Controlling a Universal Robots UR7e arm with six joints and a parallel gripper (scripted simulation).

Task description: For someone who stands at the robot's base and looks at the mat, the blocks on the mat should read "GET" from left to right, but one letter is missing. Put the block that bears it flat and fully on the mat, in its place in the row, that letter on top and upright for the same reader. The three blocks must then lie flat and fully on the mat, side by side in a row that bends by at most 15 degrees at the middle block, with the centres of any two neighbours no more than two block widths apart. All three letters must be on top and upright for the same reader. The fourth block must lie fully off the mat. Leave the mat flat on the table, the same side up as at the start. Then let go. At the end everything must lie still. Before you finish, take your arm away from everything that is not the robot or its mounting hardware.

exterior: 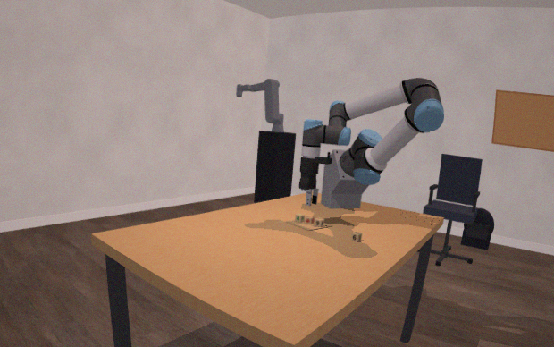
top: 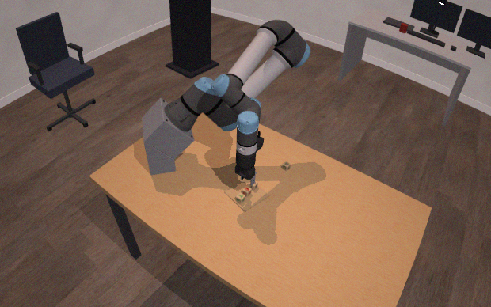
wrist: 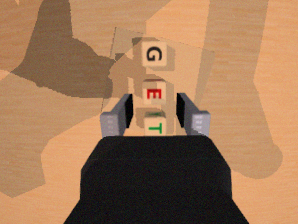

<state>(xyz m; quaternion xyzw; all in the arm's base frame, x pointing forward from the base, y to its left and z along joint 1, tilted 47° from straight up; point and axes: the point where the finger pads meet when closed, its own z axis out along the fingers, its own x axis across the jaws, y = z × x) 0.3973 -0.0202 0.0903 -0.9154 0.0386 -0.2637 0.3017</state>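
Pincer (wrist: 154, 115): wide open, holding nothing, up above the row of blocks, pointing down.
Pincer fingers: one on each side of the T block in the wrist view, not touching it.
T block (wrist: 154, 124): green letter on top, on the mat, at the end of the row closest to the pincer.
E block (wrist: 153, 94): red letter on top, in the middle of the row, just beside the T block.
G block (wrist: 153, 55): dark letter on top, at the far end of the row in the wrist view, just beside the E block.
Row: three blocks side by side in a nearly straight line, flat on the mat, letters reading G, E, T away from the far end.
Mat (top: 236, 201): thin and tan, flat on the tabletop, under the three blocks; hard to tell from the wood in the wrist view.
Fourth block (top: 286, 166): alone on the tabletop, well apart from the mat, in the arm's shadow; letter too small to read.
Tabletop (top: 325, 245): light wood, with big dark shadows of the arm across it.
Arm (top: 247, 134): bent over the tabletop, last part straight up and down over the mat.
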